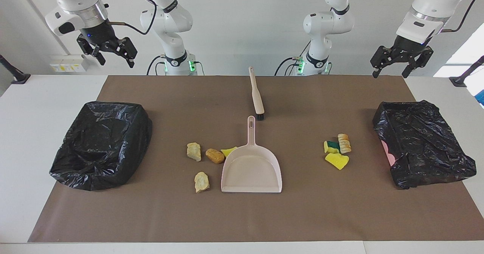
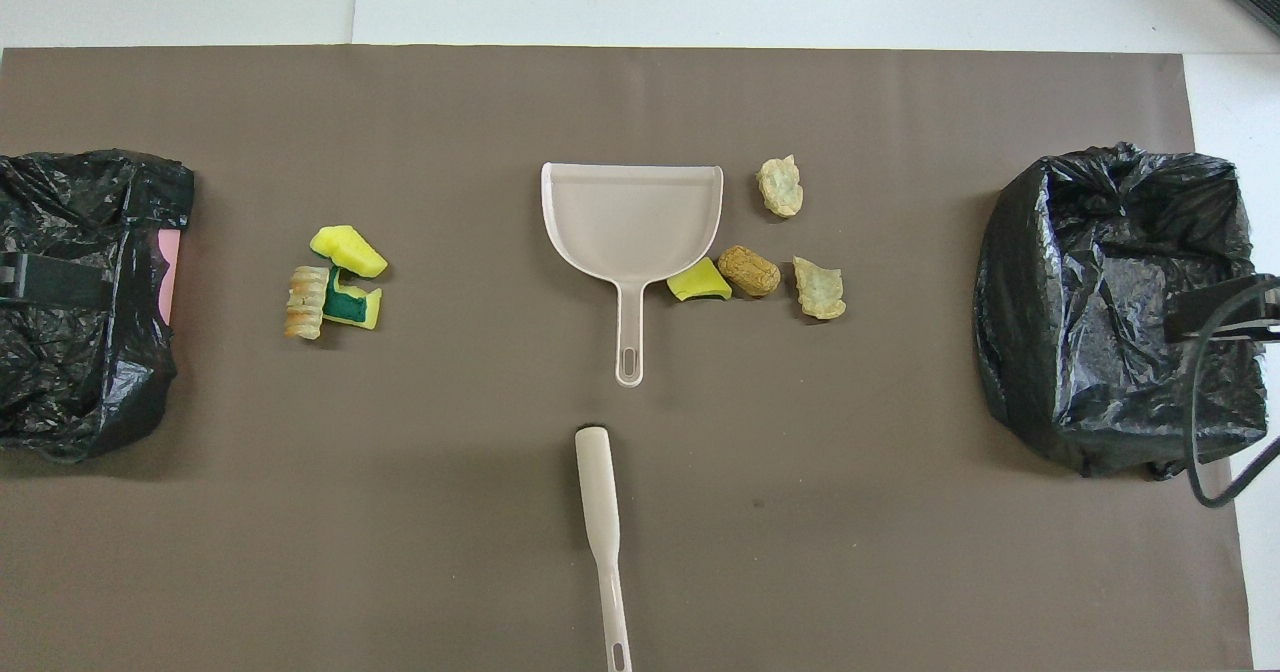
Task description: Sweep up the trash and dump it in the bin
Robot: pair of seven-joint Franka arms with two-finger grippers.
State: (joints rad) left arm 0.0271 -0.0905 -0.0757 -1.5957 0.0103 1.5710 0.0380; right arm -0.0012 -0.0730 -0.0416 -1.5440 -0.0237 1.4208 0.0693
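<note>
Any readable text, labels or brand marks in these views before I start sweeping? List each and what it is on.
None can be read.
Dustpan, brush, bin bags: no print shows.
Bands on the arm joints: lettering too small to read.
Wall sockets: no legible marking.

White surface [image 1: 49, 106] covered by a brown mat [image 1: 242, 216]. On the mat: pale pink dustpan [image 1: 251, 169] at the middle, brush [image 1: 256, 95] nearer the robots, handles nearly in line. Trash [image 1: 206, 156] in two clusters, four scraps beside the dustpan, three toward the left arm's end. A black-bagged bin [image 1: 102, 144] at each end.
</note>
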